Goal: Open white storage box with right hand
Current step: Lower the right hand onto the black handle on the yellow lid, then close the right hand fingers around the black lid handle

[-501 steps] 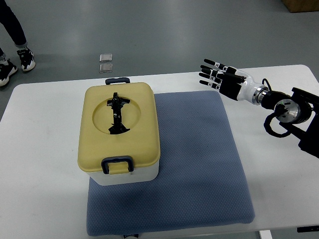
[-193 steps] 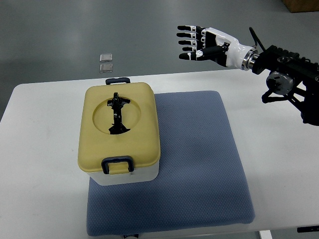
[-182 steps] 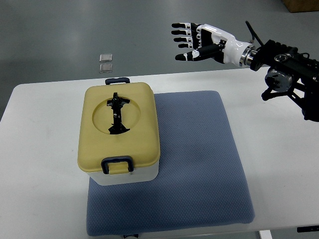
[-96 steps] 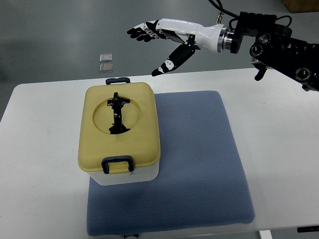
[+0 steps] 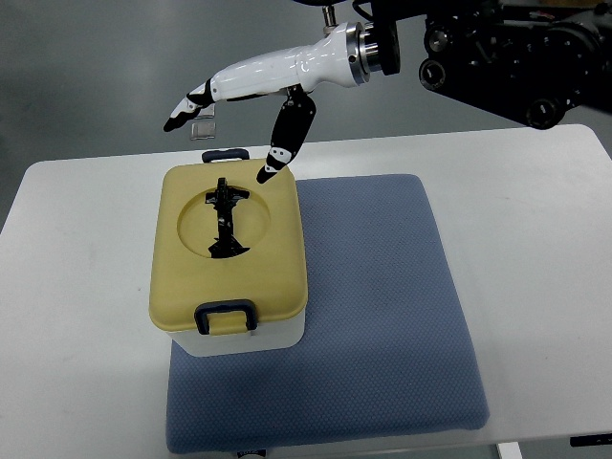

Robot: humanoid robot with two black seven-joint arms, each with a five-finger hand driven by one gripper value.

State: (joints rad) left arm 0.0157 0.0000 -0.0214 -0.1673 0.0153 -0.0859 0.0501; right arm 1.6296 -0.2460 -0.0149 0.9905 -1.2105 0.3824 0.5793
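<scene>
One hand is doing the work here: the right hand (image 5: 239, 105) is reaching in from the upper right, fingers spread and holding nothing, thumb pointing down toward the far right corner of the yellow lid (image 5: 229, 244). Over the last couple of seconds it has been swinging from beyond the far edge of the blue mat (image 5: 382, 316), across and leftward, and is now hanging over the far edge of the white storage box (image 5: 244, 337). The box is sitting closed on the mat's left part, on the white table (image 5: 76, 287), both black latches (image 5: 226, 315) apparently fastened. Nothing is being touched yet; the approach is nearly finishing, and the opening itself is not yet starting
</scene>
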